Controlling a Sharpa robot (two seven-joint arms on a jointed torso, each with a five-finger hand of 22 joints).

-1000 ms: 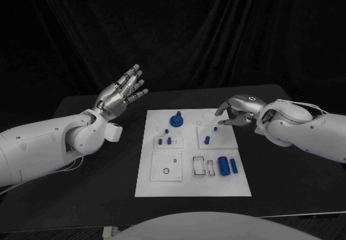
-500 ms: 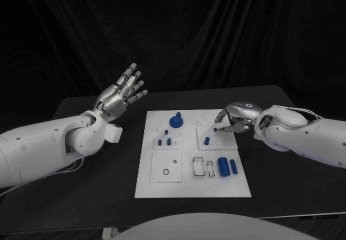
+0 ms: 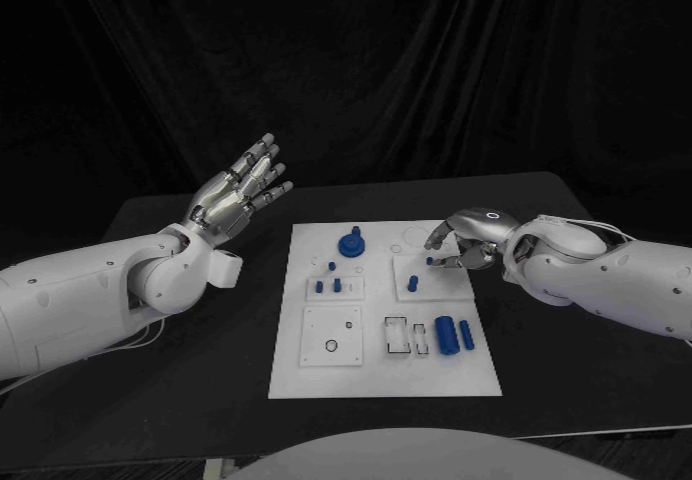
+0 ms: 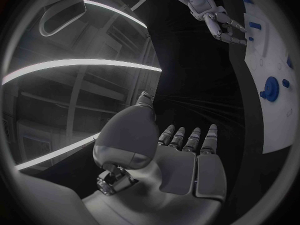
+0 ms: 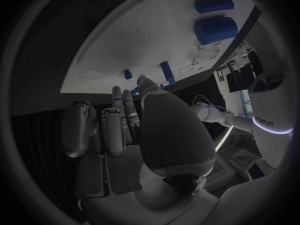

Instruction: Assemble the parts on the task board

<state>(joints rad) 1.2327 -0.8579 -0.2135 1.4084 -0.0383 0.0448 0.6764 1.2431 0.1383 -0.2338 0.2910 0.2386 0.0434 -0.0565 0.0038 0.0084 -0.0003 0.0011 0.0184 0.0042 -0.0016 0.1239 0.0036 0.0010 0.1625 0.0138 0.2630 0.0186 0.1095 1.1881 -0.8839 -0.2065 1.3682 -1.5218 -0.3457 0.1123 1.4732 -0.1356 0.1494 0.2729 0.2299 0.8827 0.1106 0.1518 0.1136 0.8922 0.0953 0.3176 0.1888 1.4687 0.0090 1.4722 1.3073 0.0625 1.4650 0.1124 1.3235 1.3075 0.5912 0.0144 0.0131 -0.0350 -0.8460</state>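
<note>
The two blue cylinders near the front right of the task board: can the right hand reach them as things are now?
Probably yes. The right hand is over the board's far right part, and the two blue cylinders lie uncovered on the task board, with nothing between.

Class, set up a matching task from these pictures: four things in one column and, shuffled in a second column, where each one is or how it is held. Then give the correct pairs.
Things
1. left hand
2. right hand
3. round blue knob
4. two blue cylinders

Places or states
A. lying side by side on the board's near right part
B. raised off the table, fingers spread, holding nothing
C. standing at the board's far middle
D. fingertips down at the board's far right corner

Pairs: 1-B, 2-D, 3-C, 4-A
</note>
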